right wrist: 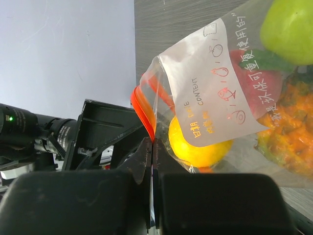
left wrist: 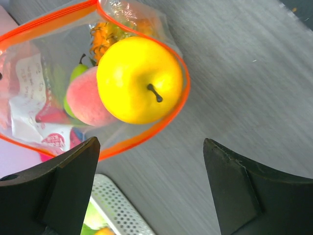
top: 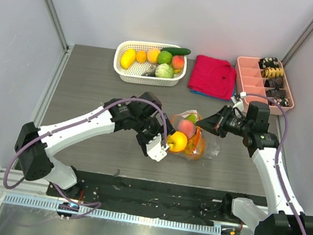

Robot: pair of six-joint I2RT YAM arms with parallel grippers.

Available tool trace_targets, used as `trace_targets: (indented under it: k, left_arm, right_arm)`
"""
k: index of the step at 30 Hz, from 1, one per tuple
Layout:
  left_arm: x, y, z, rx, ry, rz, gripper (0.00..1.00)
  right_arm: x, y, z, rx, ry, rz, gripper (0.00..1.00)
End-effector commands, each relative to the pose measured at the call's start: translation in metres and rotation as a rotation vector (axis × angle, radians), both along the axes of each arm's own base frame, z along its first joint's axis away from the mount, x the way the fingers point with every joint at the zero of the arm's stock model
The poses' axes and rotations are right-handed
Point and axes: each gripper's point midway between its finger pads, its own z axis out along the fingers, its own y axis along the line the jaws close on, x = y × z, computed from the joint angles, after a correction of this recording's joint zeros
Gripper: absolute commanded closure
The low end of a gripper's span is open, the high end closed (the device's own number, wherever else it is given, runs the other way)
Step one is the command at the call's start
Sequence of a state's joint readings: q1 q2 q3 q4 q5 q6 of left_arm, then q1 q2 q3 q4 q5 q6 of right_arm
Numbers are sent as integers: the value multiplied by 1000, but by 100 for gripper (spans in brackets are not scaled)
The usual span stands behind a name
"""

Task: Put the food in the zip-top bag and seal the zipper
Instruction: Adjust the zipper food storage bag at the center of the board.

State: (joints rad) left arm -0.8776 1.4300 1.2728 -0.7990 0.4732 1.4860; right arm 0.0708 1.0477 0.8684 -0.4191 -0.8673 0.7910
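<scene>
The zip-top bag (top: 192, 136) lies mid-table, its orange-red zipper (left wrist: 146, 134) gaping. A round yellow fruit (left wrist: 139, 81) sits in the mouth, half through the strip. Deeper inside are a pink peach (left wrist: 84, 100), a frilly orange piece (left wrist: 103, 35) and a green fruit (right wrist: 288, 29). My left gripper (left wrist: 151, 159) is open just outside the mouth, nothing between its fingers (left wrist: 68, 181). My right gripper (right wrist: 154, 147) is shut on the bag's edge beside the zipper (right wrist: 144, 110), holding that side up; the whitish label (right wrist: 215, 88) faces this camera.
A white slotted basket (top: 148, 81) of toy fruit and vegetables stands at the back. Beside it lie a folded red cloth (top: 213, 76) and a pink divided tray (top: 250, 88) at the back right. Grey walls close in both sides.
</scene>
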Motion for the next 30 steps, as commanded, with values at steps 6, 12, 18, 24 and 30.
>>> trace_targets:
  k: [6, 12, 18, 24, 30]
  left_arm:
    - [32, -26, -13, 14, -185, -112, 19]
    - [42, -33, -24, -1, -247, -121, 53]
    - [28, -34, 5, -93, -177, -69, 100]
    - [-18, -21, 63, -185, 99, 115, 100]
    - [-38, -15, 97, -198, 496, 470, 100]
  right_arm:
    - [-3, 5, 24, 13, -87, 59, 99]
    - [-5, 5, 19, 4, -80, 75, 99]
    - [-5, 1, 11, -50, -86, 89, 99]
    - [9, -13, 21, -232, -185, 107, 99]
    - [36, -26, 44, -485, -366, 154, 99]
